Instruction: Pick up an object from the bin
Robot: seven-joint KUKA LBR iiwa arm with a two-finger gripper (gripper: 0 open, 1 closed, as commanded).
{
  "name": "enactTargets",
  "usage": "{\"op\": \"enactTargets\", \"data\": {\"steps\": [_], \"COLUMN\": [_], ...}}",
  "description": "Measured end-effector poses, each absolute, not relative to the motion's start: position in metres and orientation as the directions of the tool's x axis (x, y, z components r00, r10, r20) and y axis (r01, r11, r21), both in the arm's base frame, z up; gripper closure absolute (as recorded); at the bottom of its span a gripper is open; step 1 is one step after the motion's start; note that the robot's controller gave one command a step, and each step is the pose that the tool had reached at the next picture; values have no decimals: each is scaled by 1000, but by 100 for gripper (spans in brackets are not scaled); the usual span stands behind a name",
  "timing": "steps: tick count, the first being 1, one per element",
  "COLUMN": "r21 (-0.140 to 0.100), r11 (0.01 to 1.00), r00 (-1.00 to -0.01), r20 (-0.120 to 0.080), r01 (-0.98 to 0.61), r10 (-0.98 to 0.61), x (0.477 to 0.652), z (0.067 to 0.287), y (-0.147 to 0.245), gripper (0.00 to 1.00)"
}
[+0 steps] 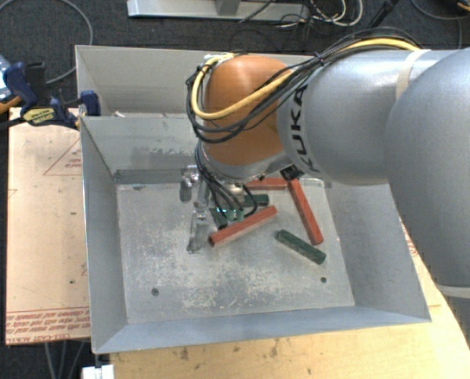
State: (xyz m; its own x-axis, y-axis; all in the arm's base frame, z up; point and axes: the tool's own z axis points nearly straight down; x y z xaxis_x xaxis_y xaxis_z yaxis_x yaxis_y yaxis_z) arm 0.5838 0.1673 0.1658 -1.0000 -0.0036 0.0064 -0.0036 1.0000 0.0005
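The grey arm (377, 109) reaches in from the right, and its casing carries the dark lettering "KUKA" (295, 131), which runs down the curve of the shell and is partly crossed by cables (242, 109). These yellow and black cables loop over the rounded orange cover (238, 113) at the wrist. No other writing on the robot or on the things in the bin can be read.

Below the cover the gripper (196, 239) hangs low over the floor of the grey metal bin (104, 204), left of the bin's middle. Whether it is open or closed cannot be told from this angle.

Just to its right lies a red bar (246, 223), long and flat. It is set on a slant, with its lower-left end just beside the gripper's tip and its upper-right end under the wrist. A second red bar (307, 215) lies further right, steeply slanted, and a short stretch of a third red piece (274, 184) shows near the bin's back wall, beneath the cover. A dark green bar (301, 246) rests on the floor between the two slanted red bars, near their lower ends. Another dark green piece (256, 204) sits under the wrist, mostly hidden.

The bin's floor is scuffed and pale around these things.
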Motion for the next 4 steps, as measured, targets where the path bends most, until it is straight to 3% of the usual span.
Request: {"op": "enactTargets", "data": {"steps": [1, 2, 3, 4], "r21": [0, -4, 3, 0], "r11": [962, 786, 552, 552], "r00": [-962, -786, -552, -552], "r20": [2, -8, 0, -2], "r01": [-272, -618, -834, -834], "r10": [-272, -618, -834, -834], "x": [615, 625, 621, 622], "z": [75, 164, 69, 72], "y": [135, 96, 75, 75], "gripper": [0, 0, 0, 100]}}
